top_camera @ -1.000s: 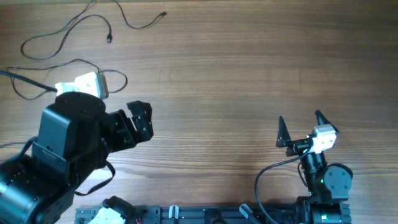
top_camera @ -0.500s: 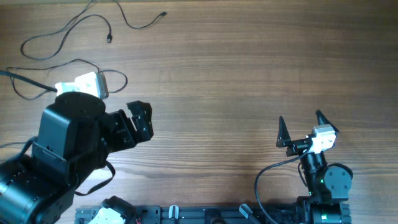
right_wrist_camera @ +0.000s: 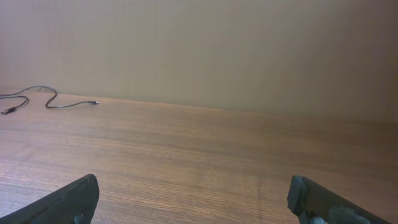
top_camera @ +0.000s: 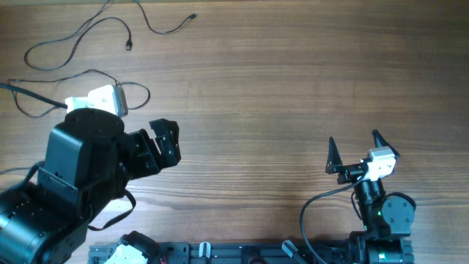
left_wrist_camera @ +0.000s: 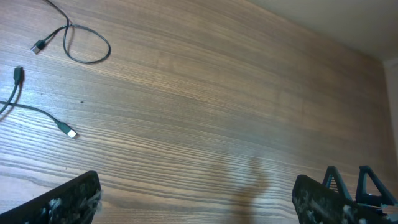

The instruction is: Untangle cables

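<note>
Several thin black cables lie at the table's far left. One cable (top_camera: 73,45) snakes to a plug near the top, a second cable (top_camera: 165,28) curves to a silvery plug, and a third cable (top_camera: 135,92) loops beside the left arm. My left gripper (top_camera: 167,141) is open and empty, right of the cables and apart from them. In the left wrist view a looped cable (left_wrist_camera: 87,50) and a silver-tipped cable (left_wrist_camera: 46,117) lie ahead of the open left gripper (left_wrist_camera: 196,202). My right gripper (top_camera: 355,150) is open and empty at the near right. The right wrist view shows the open right gripper (right_wrist_camera: 199,202) and a far cable (right_wrist_camera: 53,102).
The left arm's bulky black body (top_camera: 66,183) covers the near left of the wooden table (top_camera: 278,88). A black mounting rail (top_camera: 242,253) runs along the front edge. The right arm's fingers (left_wrist_camera: 364,186) show at the left wrist view's lower right.
</note>
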`<state>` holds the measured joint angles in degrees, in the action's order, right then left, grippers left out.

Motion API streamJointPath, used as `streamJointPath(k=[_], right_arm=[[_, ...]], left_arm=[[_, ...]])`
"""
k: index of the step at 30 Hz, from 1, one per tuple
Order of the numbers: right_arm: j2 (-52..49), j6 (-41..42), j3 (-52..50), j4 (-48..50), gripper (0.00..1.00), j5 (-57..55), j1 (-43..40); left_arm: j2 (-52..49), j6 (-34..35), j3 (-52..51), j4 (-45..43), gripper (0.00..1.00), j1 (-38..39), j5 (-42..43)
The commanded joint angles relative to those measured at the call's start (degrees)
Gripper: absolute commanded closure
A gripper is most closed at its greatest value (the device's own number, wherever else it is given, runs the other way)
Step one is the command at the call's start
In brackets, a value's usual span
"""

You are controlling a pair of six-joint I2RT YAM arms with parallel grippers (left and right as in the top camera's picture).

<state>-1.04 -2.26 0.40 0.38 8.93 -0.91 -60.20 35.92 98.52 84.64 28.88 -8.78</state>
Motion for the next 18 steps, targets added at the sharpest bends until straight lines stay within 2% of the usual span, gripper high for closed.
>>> streamJointPath(k=[1,13,18], right_arm=[[0.76,-0.72,-0.09,0.13,0.0,-0.55,0.46],[0.76,-0.72,-0.09,0.13,0.0,-0.55,0.46],[0.76,-0.7,-0.09,0.13,0.0,-0.57,0.46]], left_arm=[[0.04,0.57,0.15,-0.13,0.0,0.31,-0.94],[-0.09,0.57,0.15,-1.57,0.0,0.13,-0.96],[3.08,0.39,-0.07,1.68,0.0,-7.82,-0.61]])
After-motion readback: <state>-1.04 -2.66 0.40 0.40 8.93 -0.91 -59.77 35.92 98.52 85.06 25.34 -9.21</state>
